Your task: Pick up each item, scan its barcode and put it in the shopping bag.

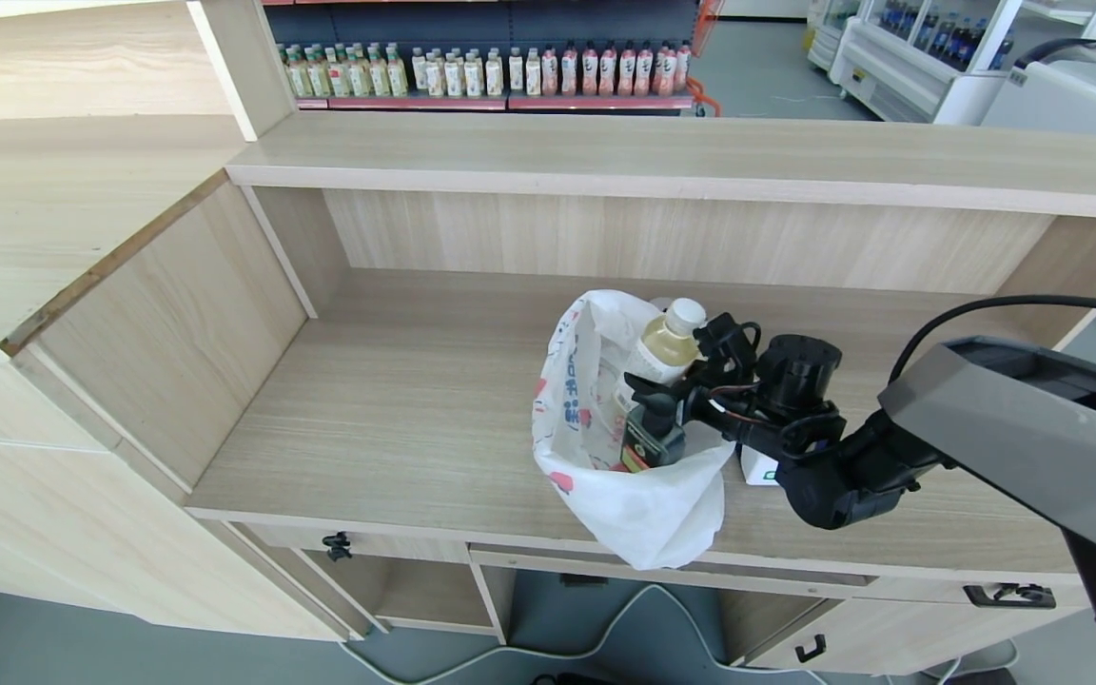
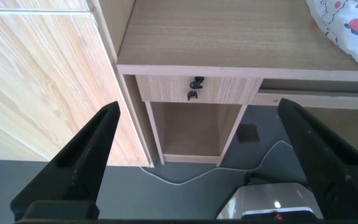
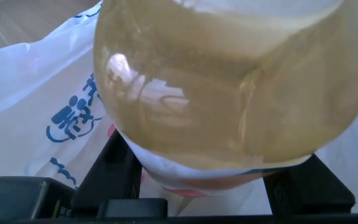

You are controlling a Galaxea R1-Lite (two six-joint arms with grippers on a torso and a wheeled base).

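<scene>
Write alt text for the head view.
The right gripper holds a pale drink bottle in the mouth of the white shopping bag on the wooden counter. A dark item stands inside the bag; a small white box sits beside it.

Cannot see lower half of bottle (image 1: 667, 347), sunk in bag (image 1: 643, 514); cropped by edge in right wrist view. Cannot make out box (image 1: 755, 468), mostly covered by right arm (image 1: 852, 466). Dark shape (image 1: 651, 440) in bag: item, not finger. Shelf drinks (image 1: 481, 71) too small to tell apart.
</scene>
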